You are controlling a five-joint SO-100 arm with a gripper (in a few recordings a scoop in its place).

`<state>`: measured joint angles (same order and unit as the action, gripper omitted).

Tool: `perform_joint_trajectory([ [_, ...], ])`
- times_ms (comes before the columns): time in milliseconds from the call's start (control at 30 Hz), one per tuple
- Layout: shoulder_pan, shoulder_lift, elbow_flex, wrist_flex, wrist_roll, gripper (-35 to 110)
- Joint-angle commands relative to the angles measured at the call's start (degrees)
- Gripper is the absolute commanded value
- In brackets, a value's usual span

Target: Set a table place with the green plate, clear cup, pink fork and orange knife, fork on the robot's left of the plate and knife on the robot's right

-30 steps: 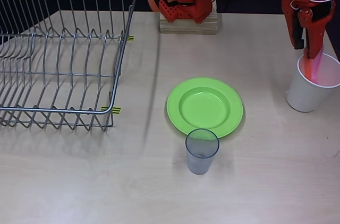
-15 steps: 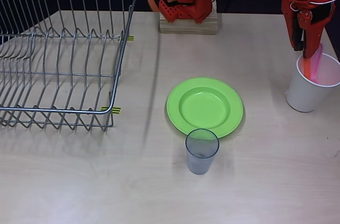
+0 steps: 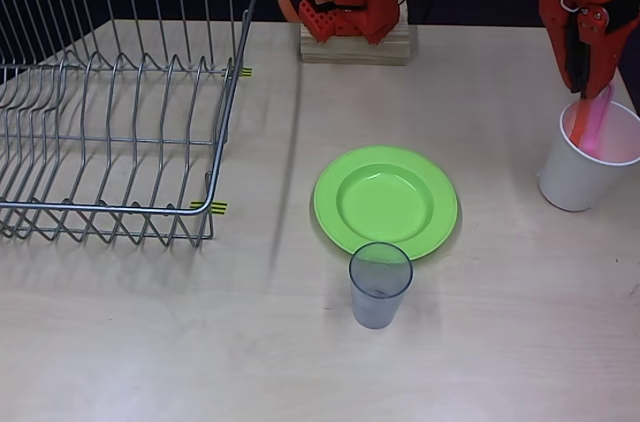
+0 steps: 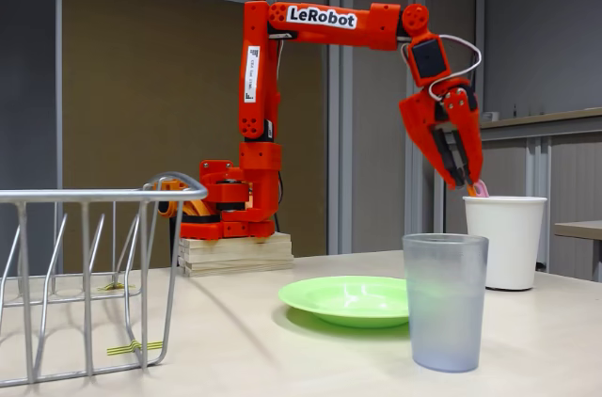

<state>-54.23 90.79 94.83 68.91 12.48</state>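
Nearest us, the clear cup (image 3: 380, 284) stands just in front of the green plate (image 3: 386, 200), both well apart from our gripper (image 3: 588, 102). It hangs over the white cup (image 3: 588, 157), pink fork (image 3: 596, 124) and orange knife (image 3: 578, 122) at its fingertips; we cannot tell the grip. Next, we judge, lift one clear.

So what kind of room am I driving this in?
Probably a lab or office demo bench, not a kitchen: the arm is mounted on a block of wood, brown partition panel behind, dish rack staged on bare table.
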Motion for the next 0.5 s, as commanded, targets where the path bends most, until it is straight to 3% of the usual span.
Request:
perform_joint_trajectory([
  [0, 1.1, 2.4, -4.7, 3.0, -2.1, 0],
  [467, -1.5, 16.3, -13.6, 16.1, 8.3, 0],
])
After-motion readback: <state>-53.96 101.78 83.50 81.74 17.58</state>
